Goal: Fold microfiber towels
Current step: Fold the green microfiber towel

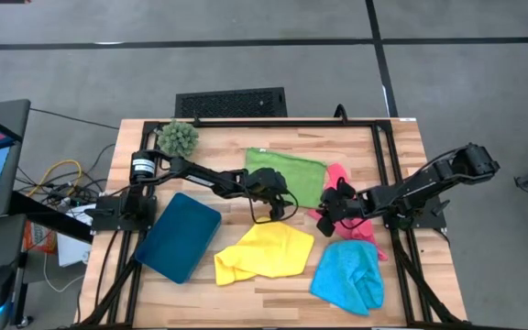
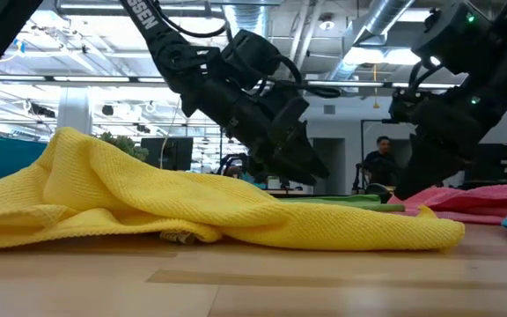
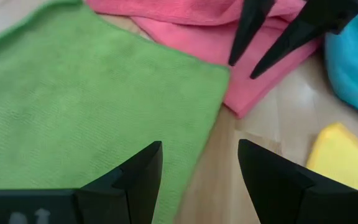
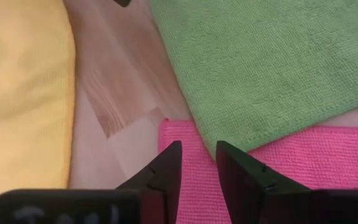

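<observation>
Both grippers at the edge of the flat green microfiber towel (image 1: pixel 290 174): left gripper (image 3: pixel 199 171) wide and empty, right gripper (image 4: pixel 197 163) narrow, empty, above the crumpled pink microfiber towel (image 4: pixel 303 168). Looks like corner pick-up next; each needs an edge pinched.

wooden table (image 1: pixel 401 147) — four towels (image 1: pixel 264 253), tray (image 1: pixel 178 236), plant ball (image 1: pixel 179 137)

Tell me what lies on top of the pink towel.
The green towel overlaps one edge of the pink towel. The right gripper hovers over its corner, fingers slightly apart. How far the pink runs beneath the green is hidden.
</observation>
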Tool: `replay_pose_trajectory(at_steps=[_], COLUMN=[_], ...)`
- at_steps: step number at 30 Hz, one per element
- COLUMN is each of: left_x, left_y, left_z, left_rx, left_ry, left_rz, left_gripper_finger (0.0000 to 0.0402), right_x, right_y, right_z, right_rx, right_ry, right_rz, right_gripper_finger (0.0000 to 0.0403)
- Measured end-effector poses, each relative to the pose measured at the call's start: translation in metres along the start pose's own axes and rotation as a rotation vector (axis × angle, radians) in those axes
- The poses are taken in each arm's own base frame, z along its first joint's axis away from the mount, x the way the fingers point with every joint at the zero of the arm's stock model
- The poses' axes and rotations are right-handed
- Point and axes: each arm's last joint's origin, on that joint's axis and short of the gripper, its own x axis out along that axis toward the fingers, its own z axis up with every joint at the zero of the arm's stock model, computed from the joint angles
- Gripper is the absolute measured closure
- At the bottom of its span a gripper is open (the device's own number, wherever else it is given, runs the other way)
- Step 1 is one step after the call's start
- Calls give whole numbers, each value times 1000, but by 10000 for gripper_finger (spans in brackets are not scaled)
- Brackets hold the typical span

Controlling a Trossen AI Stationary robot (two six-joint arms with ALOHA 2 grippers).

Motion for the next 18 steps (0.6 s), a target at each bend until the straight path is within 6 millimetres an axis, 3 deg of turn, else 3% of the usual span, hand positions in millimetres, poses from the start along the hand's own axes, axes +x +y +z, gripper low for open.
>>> replay_pose_trajectory(at_steps=[18], left_x=[15], left_y=[5], left_z=[-24], left_rx=[23], left_ry=[88], left_rz=[28], left_gripper_finger=[198], right_x=[-1], right_y=[-1], right_z=[-1], right_rx=[-17], right_ry=[44], right_rz=[-9], right_gripper_finger=[283])
